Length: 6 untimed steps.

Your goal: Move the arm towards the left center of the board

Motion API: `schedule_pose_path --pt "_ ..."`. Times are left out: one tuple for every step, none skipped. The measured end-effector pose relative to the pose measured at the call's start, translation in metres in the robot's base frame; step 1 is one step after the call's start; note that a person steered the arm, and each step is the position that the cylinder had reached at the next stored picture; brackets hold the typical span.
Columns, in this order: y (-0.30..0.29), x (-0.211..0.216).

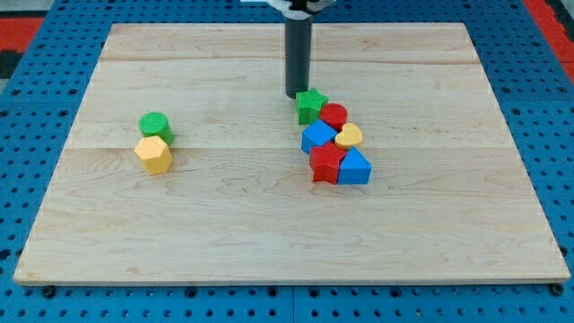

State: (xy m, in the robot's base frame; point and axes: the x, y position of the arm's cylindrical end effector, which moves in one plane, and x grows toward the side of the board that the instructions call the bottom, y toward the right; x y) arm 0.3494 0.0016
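Note:
My tip (296,95) is at the end of the dark rod, above the board's centre, just left of and touching or nearly touching the green star block (310,105). Below the star sits a tight cluster: a red cylinder (334,116), a yellow heart-like block (349,136), a blue block (317,137), a red star (326,165) and a blue block with a peaked top (354,168). At the view's left, a green cylinder (155,126) stands just above a yellow hexagon (154,154), touching it.
The wooden board (224,233) lies on a blue perforated table (36,81). The rod's white mount (296,5) shows at the view's top.

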Motion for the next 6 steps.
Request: schedule_pose_path --pt "-0.019 -0.001" --pt "-0.024 -0.025" --pt "-0.033 -0.05" --pt "-0.132 -0.06" --pt "-0.264 -0.056" --pt "-0.306 -0.044"
